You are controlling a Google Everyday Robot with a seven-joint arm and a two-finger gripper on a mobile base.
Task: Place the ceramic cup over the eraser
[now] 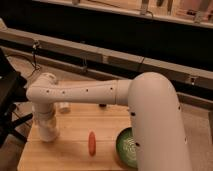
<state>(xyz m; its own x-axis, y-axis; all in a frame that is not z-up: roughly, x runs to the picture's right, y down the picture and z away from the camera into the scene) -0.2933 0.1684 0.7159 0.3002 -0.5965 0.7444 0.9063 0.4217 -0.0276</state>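
In the one camera view, your arm (pixel 80 92) reaches across to the picture's left and bends down at the wrist, putting the gripper (pixel 47 124) low over the wooden surface (pixel 70 152) near its left edge. The jaws are together, clamped on the ceramic cup (pixel 48 133), whose pale body hangs straight below them with its lower end at the surface. You find the eraser (pixel 102 105) well apart from the jaws, to their right and farther back, a small dark block just under the forearm. A small pale bottle (pixel 64 106) stands just behind and right of the jaws. A red-orange stick (pixel 92 143) lies right of the jaws, nearer the camera. A green bowl (pixel 126 148) sits farthest right, partly hidden by the arm.
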